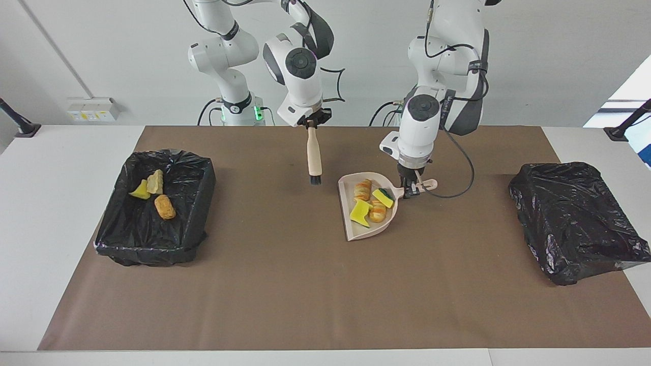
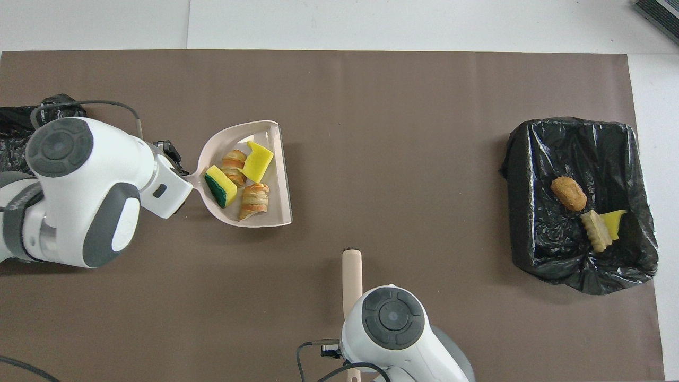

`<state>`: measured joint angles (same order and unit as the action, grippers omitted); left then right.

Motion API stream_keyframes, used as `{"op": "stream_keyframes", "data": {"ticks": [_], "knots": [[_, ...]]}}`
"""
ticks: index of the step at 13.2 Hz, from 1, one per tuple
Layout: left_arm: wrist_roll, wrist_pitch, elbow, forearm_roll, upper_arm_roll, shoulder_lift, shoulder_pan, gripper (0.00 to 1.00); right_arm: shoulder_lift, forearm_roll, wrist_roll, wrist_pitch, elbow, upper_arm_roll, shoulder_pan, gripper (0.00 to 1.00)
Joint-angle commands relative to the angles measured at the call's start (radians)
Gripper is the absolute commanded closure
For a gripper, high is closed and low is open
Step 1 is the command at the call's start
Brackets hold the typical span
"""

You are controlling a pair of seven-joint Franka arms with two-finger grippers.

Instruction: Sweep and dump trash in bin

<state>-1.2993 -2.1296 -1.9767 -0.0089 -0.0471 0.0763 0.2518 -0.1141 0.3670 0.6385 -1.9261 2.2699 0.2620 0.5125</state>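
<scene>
Four pieces of trash lie in the beige dustpan (image 1: pixel 356 231) (image 2: pixel 268 216): a yellow sponge chunk (image 1: pixel 360 212) (image 2: pixel 257 161), a green-backed sponge chunk (image 1: pixel 382 197) (image 2: pixel 220 185) and two bread-like lumps (image 1: pixel 362 189) (image 2: pixel 253 200). My left gripper (image 1: pixel 411 189) is shut on the dustpan's handle (image 1: pixel 426 184), and the pan seems raised a little off the mat. My right gripper (image 1: pixel 311 123) is shut on the brush (image 1: pixel 314 155) (image 2: pixel 351 273), which hangs bristles-down beside the pan. The open bin (image 1: pixel 168 155) (image 2: pixel 573 123) at the right arm's end holds three pieces of trash (image 1: pixel 155 192) (image 2: pixel 581 207).
A second black-bagged bin (image 1: pixel 574 218) (image 2: pixel 16 114) sits at the left arm's end, its top covered by the bag. A brown mat (image 1: pixel 285 284) (image 2: pixel 392 122) covers most of the white table.
</scene>
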Motion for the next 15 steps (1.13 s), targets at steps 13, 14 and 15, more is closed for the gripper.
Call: {"op": "stream_keyframes", "data": {"ticks": [13,14,15], "knots": [[-0.529,0.223,0.464,0.105,0.0,0.129,-0.649,1.0,0.163,0.004,-0.062,-0.154,0.003,-0.001,-0.009,1.0],[-0.534,0.186,0.466,0.177,-0.002,0.137,-0.655,1.0,0.165,0.003,-0.062,-0.157,0.003,-0.001,-0.008,1.0],[-0.537,0.14,0.464,0.276,-0.002,0.149,-0.658,1.0,0.165,0.003,-0.062,-0.157,0.003,-0.001,-0.008,1.0]]}}
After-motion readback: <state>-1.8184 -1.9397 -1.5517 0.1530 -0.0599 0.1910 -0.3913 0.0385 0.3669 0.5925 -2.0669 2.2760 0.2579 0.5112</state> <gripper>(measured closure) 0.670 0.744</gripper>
